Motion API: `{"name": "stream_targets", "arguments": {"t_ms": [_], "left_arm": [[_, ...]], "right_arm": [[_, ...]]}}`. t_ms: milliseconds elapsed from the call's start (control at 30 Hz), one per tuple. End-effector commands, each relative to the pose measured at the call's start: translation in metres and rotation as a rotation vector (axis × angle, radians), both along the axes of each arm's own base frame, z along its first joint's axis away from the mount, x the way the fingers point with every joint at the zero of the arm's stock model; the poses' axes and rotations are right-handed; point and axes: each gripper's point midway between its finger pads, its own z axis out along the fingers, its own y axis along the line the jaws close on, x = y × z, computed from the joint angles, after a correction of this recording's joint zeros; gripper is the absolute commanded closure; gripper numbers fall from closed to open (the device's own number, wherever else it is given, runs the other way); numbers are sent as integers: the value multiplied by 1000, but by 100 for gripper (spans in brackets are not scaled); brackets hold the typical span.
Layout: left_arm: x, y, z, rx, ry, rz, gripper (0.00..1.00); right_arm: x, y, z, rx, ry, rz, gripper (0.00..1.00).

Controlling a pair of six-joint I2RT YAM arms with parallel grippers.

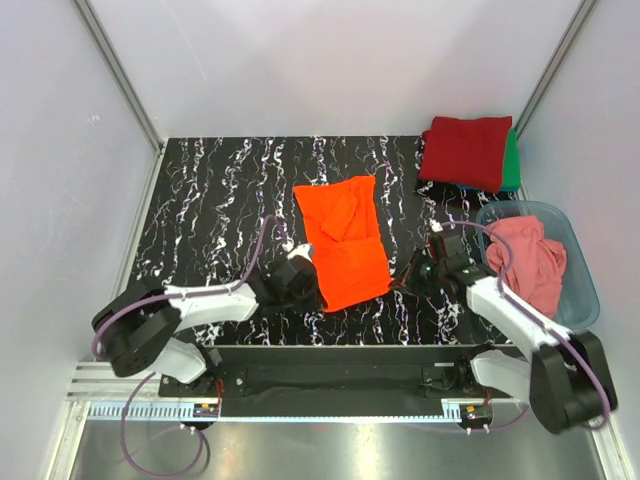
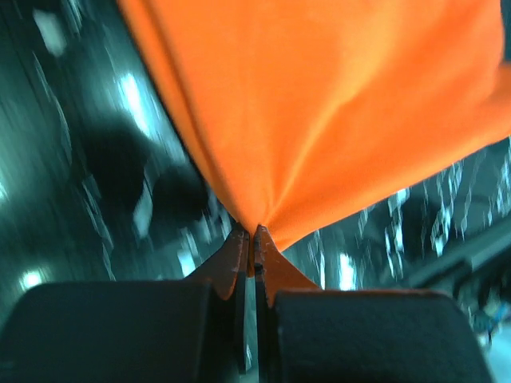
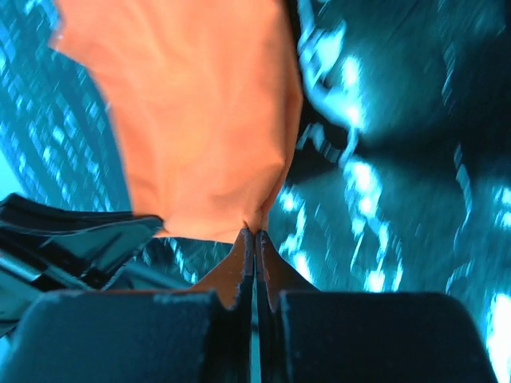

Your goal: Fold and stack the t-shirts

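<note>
Folding of the orange shirt [image 1: 345, 245] is the step in hand. It lies mid-tabletop [image 1: 220, 200] as a long strip, sides apparently turned in, one short end far and the other near the arm bases. The left jaws are clamped on the near-left corner, with cloth fanning out from between them in the left wrist view. The right jaws are pinched together on the near-right corner in the same way.

By my judgement, the next move is to carry the near end away from the bases and lay it over the far end. Both arms should travel level and together so the crease runs straight.

Open tabletop shows beyond the far end and to the left. The right side is tighter. The plastic tub [image 1: 585, 290], holding the heaped salmon-pink shirt [image 1: 525, 260], sits just beside the right arm, so that arm has little room to swing outward. The dark red folded shirt [image 1: 465, 150] rests on the green one [image 1: 513, 160] in the far right corner, well apart from the orange strip.
</note>
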Motion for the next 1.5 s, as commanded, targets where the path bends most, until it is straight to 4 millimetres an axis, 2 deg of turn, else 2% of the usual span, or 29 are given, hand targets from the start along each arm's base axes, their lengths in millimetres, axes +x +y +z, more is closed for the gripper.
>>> {"name": "stream_targets", "arguments": {"t_ms": [0,67,167,267,300,333,400,433,467,533,567,600,667,733,767,800,867,900,967,1033,1067,1133,1167,1233,1300,1333,1367,1433,1467], "left_arm": [[-32,10,7,36,13,20,100],[-45,15,21,35,11,33,100],[-60,16,49,4,-12,39,100],[-63,22,75,-17,-31,58,100],[-62,22,83,-25,-42,62,100],[-59,23,95,-35,-65,69,100],[-54,26,106,-32,-91,86,99],[-49,29,114,-17,-109,101,98],[-47,30,117,-11,-114,109,97],[-39,30,129,-12,-130,118,96],[-33,33,133,-12,-134,137,96],[-29,34,136,-14,-138,148,96],[-21,37,142,-16,-145,160,93],[-9,42,145,-13,-146,180,92],[-6,44,146,-13,-145,185,92],[4,49,149,-14,-147,210,92],[14,55,149,-9,-142,225,91],[19,56,153,-12,-146,230,91],[31,63,154,-2,-147,242,90],[41,65,155,4,-146,235,90],[45,66,156,3,-145,239,89],[59,71,154,11,-136,246,90],[68,77,153,14,-133,266,90],[79,77,150,19,-121,257,90],[95,82,145,23,-106,266,90],[100,84,144,24,-100,268,91],[113,90,142,32,-98,289,91],[128,91,149,14,-103,285,91],[135,92,141,28,-83,284,91]], "right_arm": [[-33,1,16,16,19,29,100],[-49,0,20,22,42,30,100],[-64,4,44,61,1,42,100],[-65,3,67,63,-38,42,100],[-60,2,81,61,-74,36,100],[-59,0,87,53,-81,33,100],[-52,-2,96,27,-106,31,100],[-46,-1,109,28,-134,29,100],[-41,-1,110,7,-137,37,100],[-29,-1,125,-12,-179,28,100],[-23,-1,123,-34,-170,31,100],[-15,0,134,-43,-200,26,100],[-2,0,135,-77,-201,29,100],[13,1,148,-94,-233,20,100],[20,3,144,-118,-226,31,100],[30,2,154,-126,-252,20,100],[44,2,150,-156,-239,28,100],[52,3,160,-153,-258,27,100],[68,2,153,-172,-237,25,100],[83,3,162,-164,-257,18,100],[91,4,155,-174,-240,24,100],[104,7,161,-170,-253,22,100],[112,6,153,-178,-231,22,100],[126,8,158,-168,-245,19,100],[143,11,156,-163,-240,21,100],[152,12,147,-170,-216,20,100],[161,13,155,-163,-237,14,100],[178,15,152,-168,-235,11,100],[184,15,151,-173,-235,8,100]]}}
